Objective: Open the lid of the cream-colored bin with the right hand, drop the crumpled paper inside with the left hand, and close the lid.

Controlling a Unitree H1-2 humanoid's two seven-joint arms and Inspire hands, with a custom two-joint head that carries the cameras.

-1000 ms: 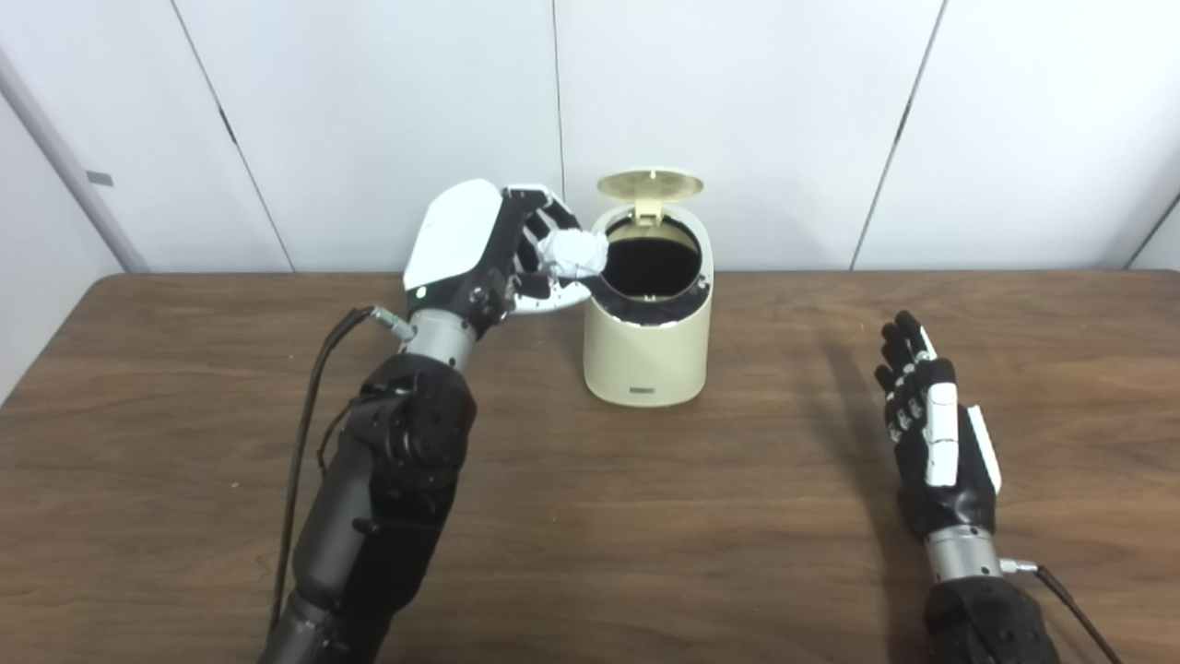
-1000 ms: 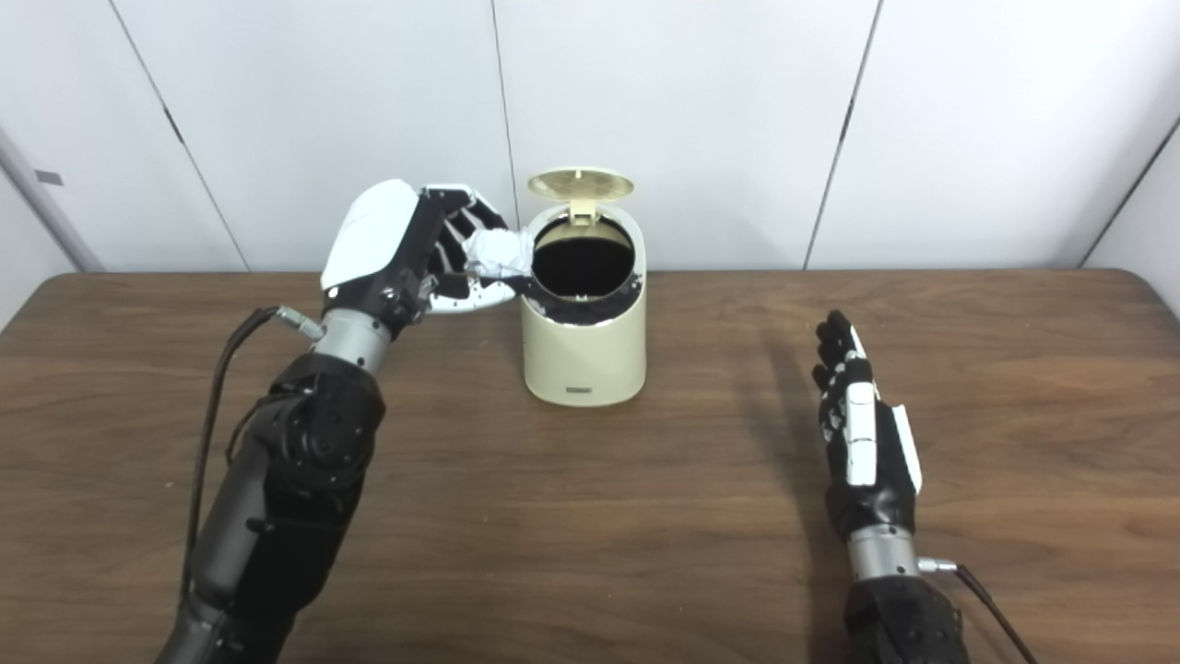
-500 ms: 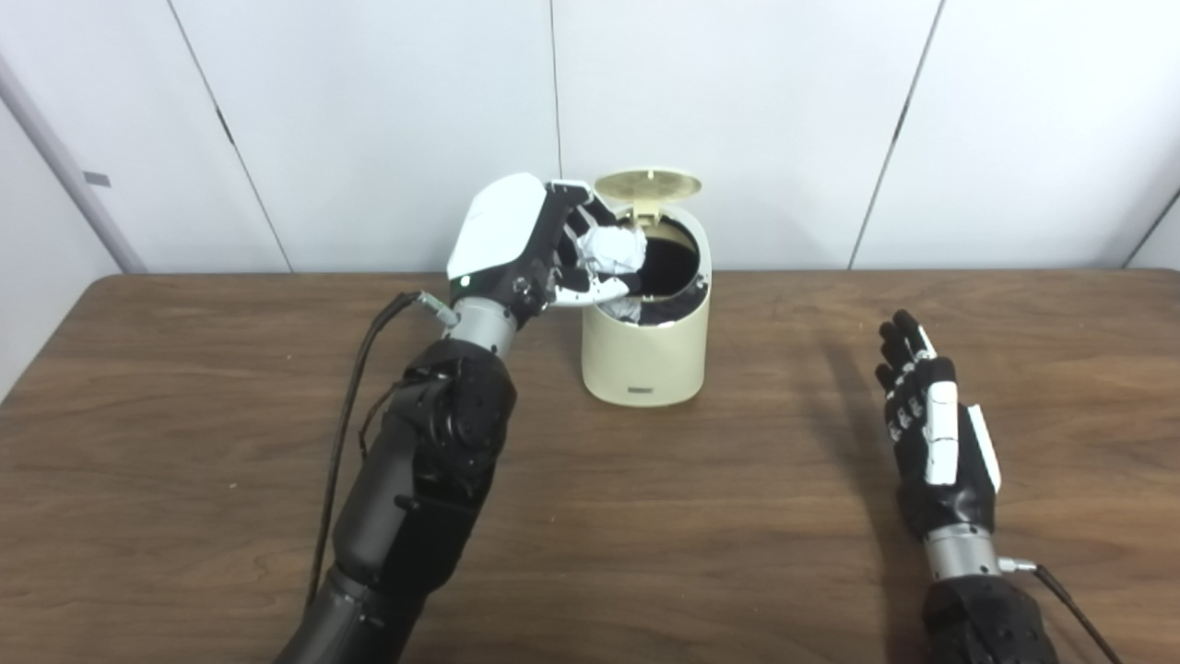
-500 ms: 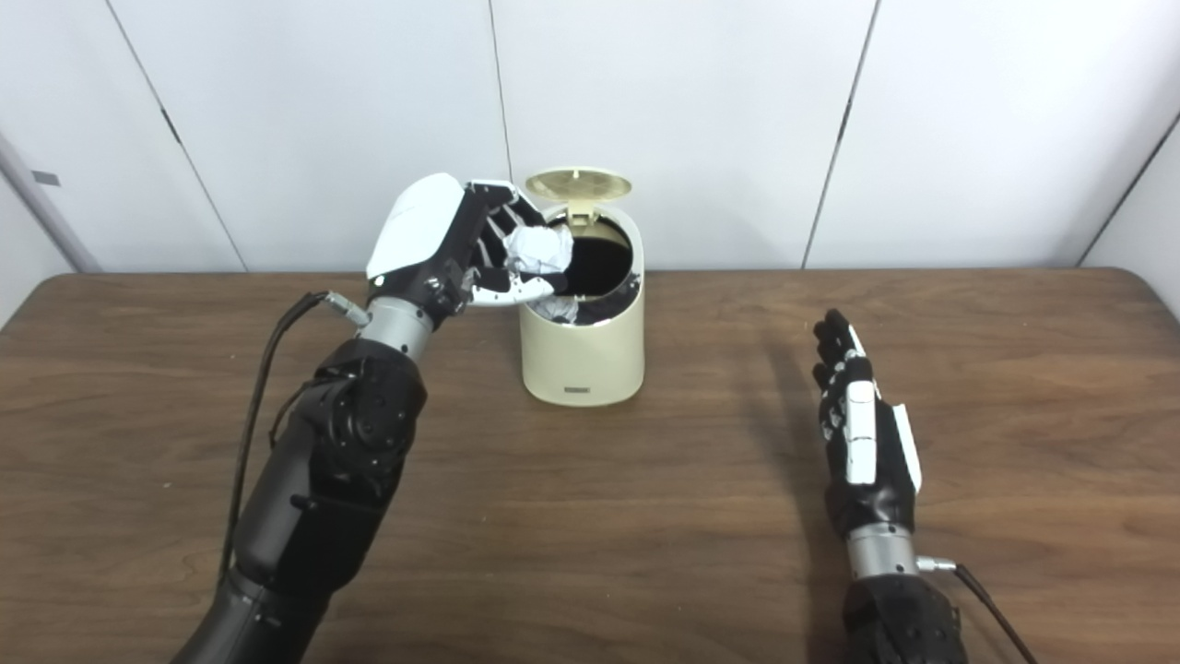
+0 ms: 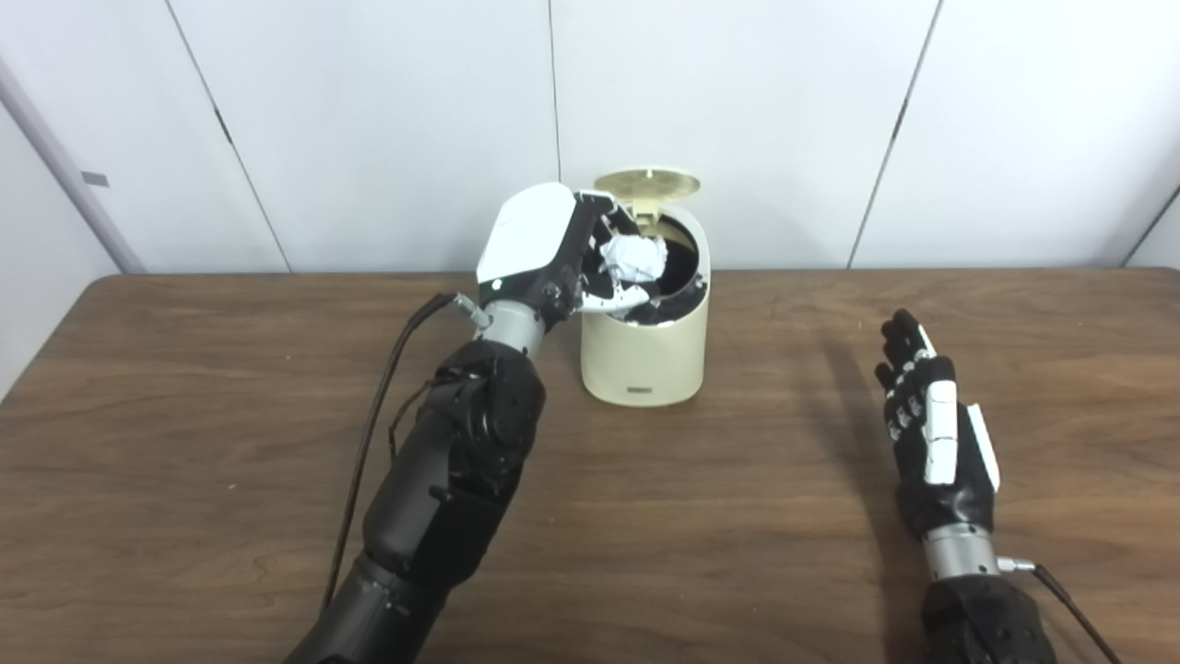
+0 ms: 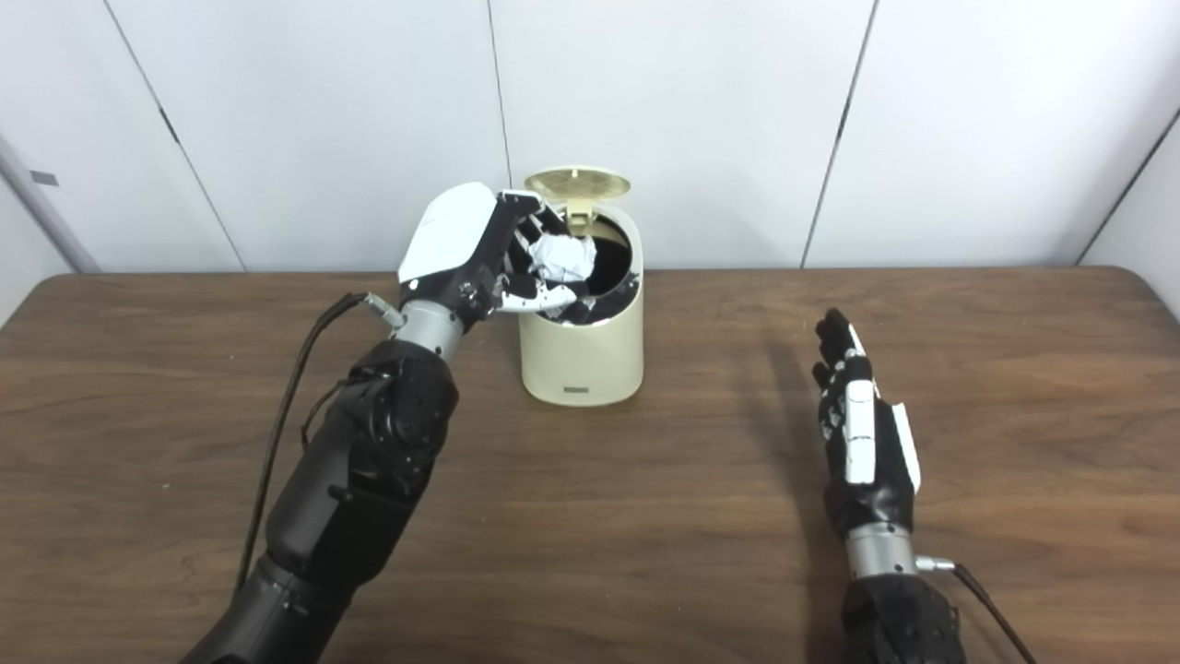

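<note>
Left hand (image 5: 544, 244) grips the crumpled paper (image 5: 632, 257) above the bin (image 5: 645, 355) mouth; release now and it'll drop into the bin. Right hand (image 5: 936, 443) stays spread, holding nothing.

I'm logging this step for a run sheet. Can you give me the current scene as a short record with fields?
bin: cream-colored bin upright on the table
lid: lid raised, mouth open
paper: crumpled paper over the mouth, not yet dropped
left hand: left hand shut on the paper
right hand: right hand open, held above the table, apart from the bin
</note>
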